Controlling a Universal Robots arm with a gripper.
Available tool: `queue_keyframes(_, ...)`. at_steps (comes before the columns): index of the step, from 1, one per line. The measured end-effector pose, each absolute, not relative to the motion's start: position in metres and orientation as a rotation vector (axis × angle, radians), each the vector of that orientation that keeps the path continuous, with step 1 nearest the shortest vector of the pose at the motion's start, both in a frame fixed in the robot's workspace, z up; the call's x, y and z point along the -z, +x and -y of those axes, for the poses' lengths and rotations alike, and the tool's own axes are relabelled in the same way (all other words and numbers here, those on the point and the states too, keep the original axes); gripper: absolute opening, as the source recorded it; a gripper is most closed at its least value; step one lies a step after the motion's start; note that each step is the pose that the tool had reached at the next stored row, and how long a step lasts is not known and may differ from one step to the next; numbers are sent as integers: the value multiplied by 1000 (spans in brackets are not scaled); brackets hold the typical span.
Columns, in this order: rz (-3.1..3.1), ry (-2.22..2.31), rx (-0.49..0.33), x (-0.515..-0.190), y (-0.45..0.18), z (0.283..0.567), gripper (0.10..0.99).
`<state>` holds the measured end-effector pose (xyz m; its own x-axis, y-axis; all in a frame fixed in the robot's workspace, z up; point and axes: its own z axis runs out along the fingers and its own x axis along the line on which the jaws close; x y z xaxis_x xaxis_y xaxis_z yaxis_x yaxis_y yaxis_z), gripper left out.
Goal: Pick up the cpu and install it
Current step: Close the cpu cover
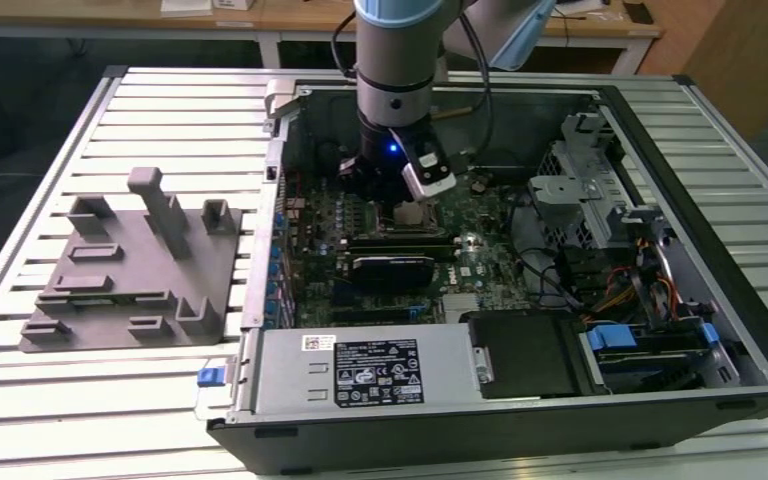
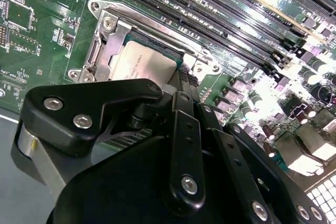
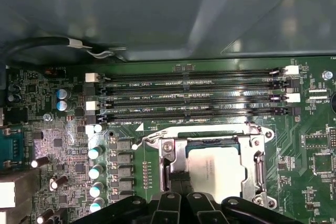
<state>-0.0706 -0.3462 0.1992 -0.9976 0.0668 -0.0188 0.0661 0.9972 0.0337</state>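
Note:
The cpu (image 3: 216, 167) is a silvery-white square chip lying flat inside the metal-bordered socket frame (image 3: 259, 165) on the green motherboard (image 3: 310, 145). In the second wrist view the cpu (image 2: 140, 64) sits level within the socket frame (image 2: 103, 39). My gripper (image 3: 179, 181) is low over the socket, its black fingers drawn close together at one edge of the chip, and I see nothing between them. In the exterior view the gripper (image 1: 418, 205) hangs straight down inside the open computer case, over the pale cpu (image 1: 420, 216).
Memory slots (image 3: 194, 98) run alongside the socket, and capacitors (image 3: 96, 171) stand near it. A grey plastic fixture with upright posts (image 1: 131, 265) sits on the slatted table at the exterior view's left. Drive cages and cables (image 1: 598, 200) crowd the case at the right, with a power supply (image 1: 357, 370) in front.

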Motion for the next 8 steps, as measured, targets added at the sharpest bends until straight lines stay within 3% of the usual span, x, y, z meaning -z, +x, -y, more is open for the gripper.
queue_keyframes(8,-3120,104,-51,-205,-71,346,106)
